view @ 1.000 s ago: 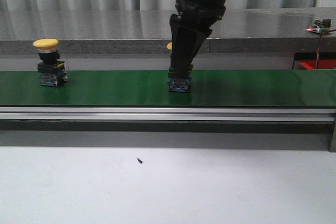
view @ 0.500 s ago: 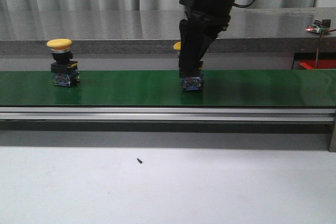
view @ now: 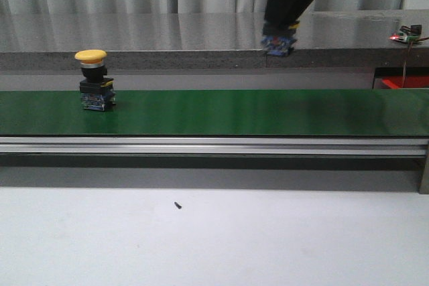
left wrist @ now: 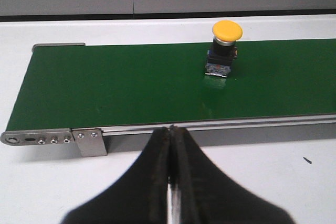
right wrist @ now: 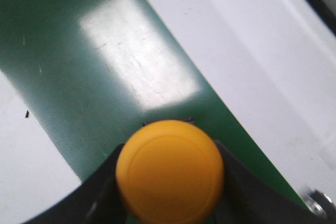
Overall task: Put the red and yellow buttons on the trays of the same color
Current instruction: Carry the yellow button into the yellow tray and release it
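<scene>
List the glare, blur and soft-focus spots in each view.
Front view: sharp overall, faint sheen on the green belt; the right pincer and its held yellow button are dark against the bright curtain. Left wrist view: the belt button is crisp, the shut left pincer a dark, soft shape. Right wrist view: soft throughout, a bright glare patch on the belt, yellow cap blurred.
</scene>
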You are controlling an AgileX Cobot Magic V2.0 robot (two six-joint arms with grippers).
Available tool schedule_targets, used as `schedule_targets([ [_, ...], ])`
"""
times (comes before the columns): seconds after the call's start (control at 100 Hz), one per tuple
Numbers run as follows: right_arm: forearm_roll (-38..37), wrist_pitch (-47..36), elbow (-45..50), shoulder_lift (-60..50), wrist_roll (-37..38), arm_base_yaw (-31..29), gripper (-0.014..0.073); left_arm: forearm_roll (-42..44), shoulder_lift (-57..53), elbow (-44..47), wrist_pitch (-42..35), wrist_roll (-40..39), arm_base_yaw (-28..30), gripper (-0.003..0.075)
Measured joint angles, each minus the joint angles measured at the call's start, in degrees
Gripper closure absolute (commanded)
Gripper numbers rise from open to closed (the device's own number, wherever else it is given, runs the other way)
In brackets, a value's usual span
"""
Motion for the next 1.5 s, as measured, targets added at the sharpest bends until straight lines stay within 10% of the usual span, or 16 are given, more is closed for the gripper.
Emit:
schedule_targets([
  [0.97,-0.2,-0.3,15.8,-15.3,22.3,-42.9,0.0593,0.0,0.0,0.0,0.0,0.0,0.0,0.0740],
  [1.5,-0.3,-10.1,23.1,-10.7,26.8,-51.0,0.0593,0.0,0.0,0.0,0.0,0.0,0.0,0.0740],
])
